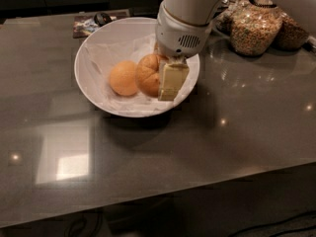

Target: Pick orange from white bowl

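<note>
The white bowl [91,53], lined with crumpled white paper, sits at the back middle of the dark table. Two oranges lie in it side by side. The orange [147,74], deeper in colour with a dimple and radiating creases, is the right one. A paler, smoother orange [123,78] touches its left side. My gripper [166,83] reaches down over the bowl from above and sits against the right side of the creased orange, hiding that side. The white wrist housing [180,31] covers the bowl's far right rim.
Glass jars of cereal [254,28] stand at the back right of the table. A small dark object on a printed mat [96,21] lies behind the bowl. The table's front edge [197,191] runs across the lower part of the view.
</note>
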`<state>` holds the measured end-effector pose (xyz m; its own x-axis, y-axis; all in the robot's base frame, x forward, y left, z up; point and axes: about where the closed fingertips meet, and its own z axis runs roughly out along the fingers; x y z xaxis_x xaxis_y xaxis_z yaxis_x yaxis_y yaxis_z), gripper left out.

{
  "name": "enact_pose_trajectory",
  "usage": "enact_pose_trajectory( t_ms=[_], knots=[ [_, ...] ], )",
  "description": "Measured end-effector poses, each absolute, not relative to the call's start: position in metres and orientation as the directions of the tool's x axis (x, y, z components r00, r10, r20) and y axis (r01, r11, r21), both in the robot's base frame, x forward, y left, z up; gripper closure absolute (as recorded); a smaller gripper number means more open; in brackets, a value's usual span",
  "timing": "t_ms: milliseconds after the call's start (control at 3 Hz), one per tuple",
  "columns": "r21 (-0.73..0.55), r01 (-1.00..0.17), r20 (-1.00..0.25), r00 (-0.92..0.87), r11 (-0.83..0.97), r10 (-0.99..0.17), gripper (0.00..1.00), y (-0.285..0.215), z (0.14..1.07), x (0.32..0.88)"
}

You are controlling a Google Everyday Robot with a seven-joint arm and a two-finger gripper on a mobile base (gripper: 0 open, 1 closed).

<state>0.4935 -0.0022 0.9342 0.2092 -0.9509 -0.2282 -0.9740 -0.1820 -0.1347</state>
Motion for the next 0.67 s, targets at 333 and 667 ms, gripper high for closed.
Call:
enact_pose_trajectory(
  t_ms=[333,667],
  knots=[
    [-0.208,-0.955,-0.257,0.262,-0.211,-0.93,1.0,-0.013,0.962,0.45],
    [-0.239,-0.948,-0.27,0.274,-0.211,-0.923,1.0,-0.022,0.972,0.43]
  ],
)
